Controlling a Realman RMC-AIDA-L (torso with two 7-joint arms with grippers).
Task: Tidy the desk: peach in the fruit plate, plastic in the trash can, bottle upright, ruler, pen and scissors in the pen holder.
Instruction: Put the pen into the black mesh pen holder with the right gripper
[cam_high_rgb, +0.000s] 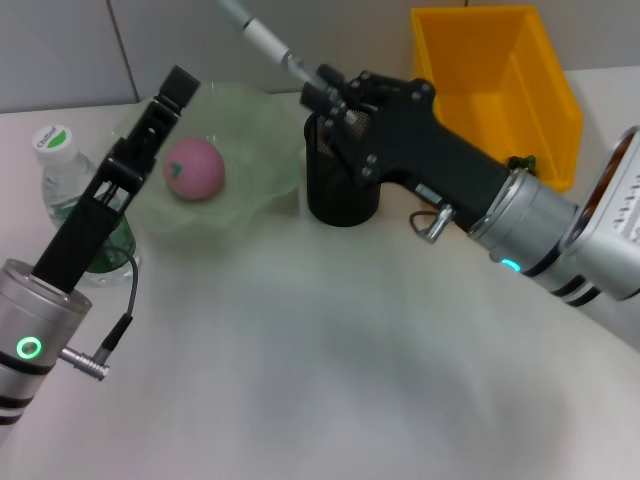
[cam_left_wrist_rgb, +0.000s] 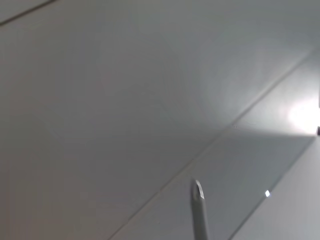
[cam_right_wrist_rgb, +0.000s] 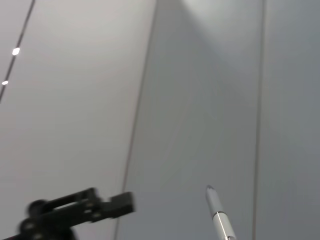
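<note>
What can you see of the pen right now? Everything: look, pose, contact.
The pen is slim, grey-silver with a darker section near the grip, and looks like metal or plastic. It is tilted, its free end pointing up and toward the robot's left, past the fruit plate. The right gripper is shut on its lower part, directly above the pen holder. Its lower tip is hidden behind the fingers, so whether it has entered the cup cannot be told. Both wrist views show its upper end against the wall.
</note>
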